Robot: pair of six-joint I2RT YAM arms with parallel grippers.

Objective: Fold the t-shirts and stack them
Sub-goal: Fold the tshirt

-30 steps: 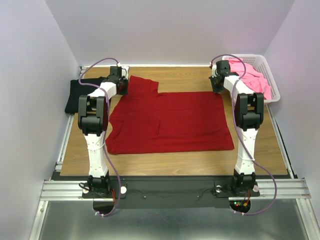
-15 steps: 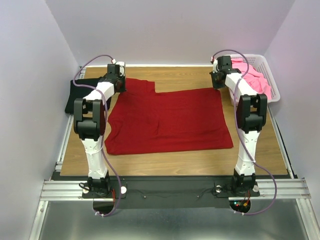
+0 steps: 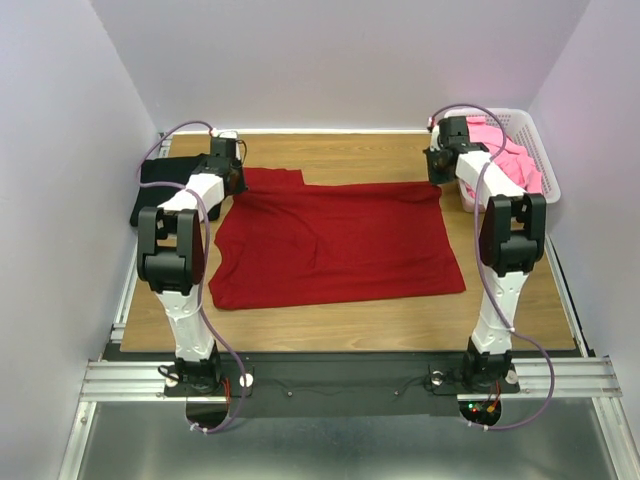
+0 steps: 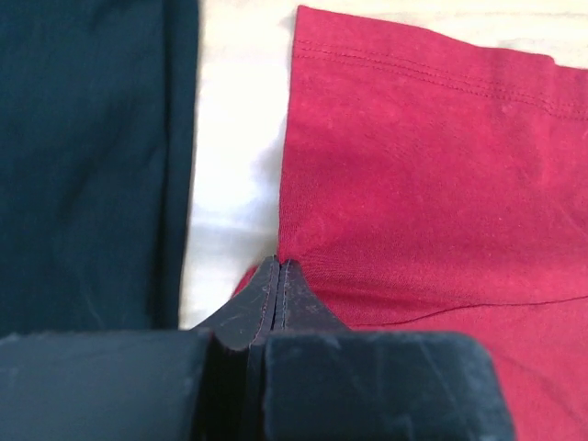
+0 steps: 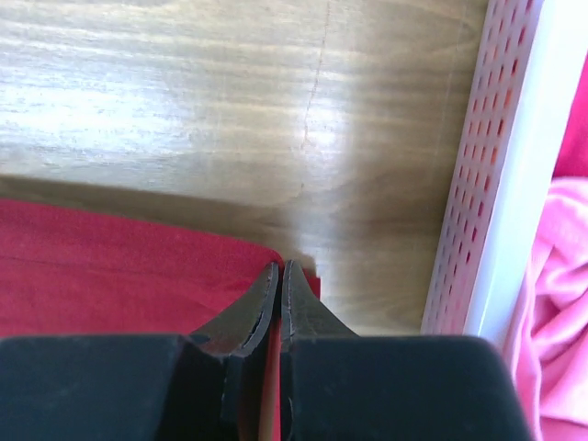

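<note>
Left of the red tee (image 3: 340,240): black tee (image 3: 158,185), partly hidden behind the left arm (image 3: 175,235), outline hard to read. At the red tee's far-left corner: left hand (image 3: 230,178), fingers pressed together on the edge. The pinched cloth is hidden and only puckers show at the tips. The red tee is spread mid-bench (image 3: 350,315), its far edge lifted by both hands. At its far-right corner: right hand (image 3: 437,172), clamped on the cloth, a red sliver showing between the fingers. Right of the red tee: basket (image 3: 545,160) holding pink tees (image 3: 500,155), partly covered by the right arm (image 3: 505,235); count unclear.
</note>
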